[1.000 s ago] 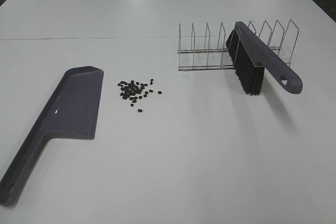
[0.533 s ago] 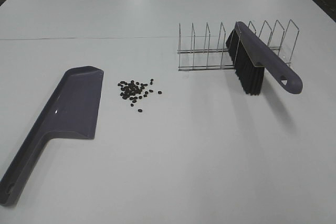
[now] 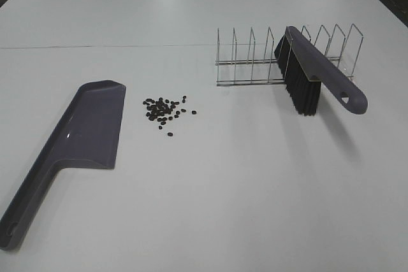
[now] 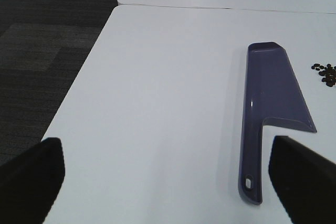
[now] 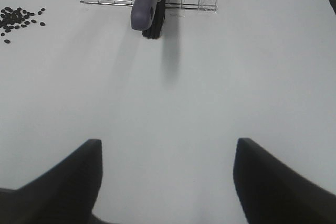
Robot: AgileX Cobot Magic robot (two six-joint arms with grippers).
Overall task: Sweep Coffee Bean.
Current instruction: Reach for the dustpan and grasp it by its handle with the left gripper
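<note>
In the exterior high view, by size: the frame is filled by a white table (image 3: 242, 195); a purple dustpan (image 3: 89, 125) is laid flat at lower left; a purple brush (image 3: 312, 71) is propped, bristles down, in a wire rack (image 3: 252, 55) at upper right; the coffee beans (image 3: 164, 110) are scattered left of centre, just beside the dustpan but apart from it. The left gripper (image 4: 165, 148) and right gripper (image 5: 168, 145) are shown in their wrist views with jaws spread wide on the left and part open on the right, nothing held. Nothing is judged done: brush and dustpan are not yet picked up, and no bean is swept.
</note>
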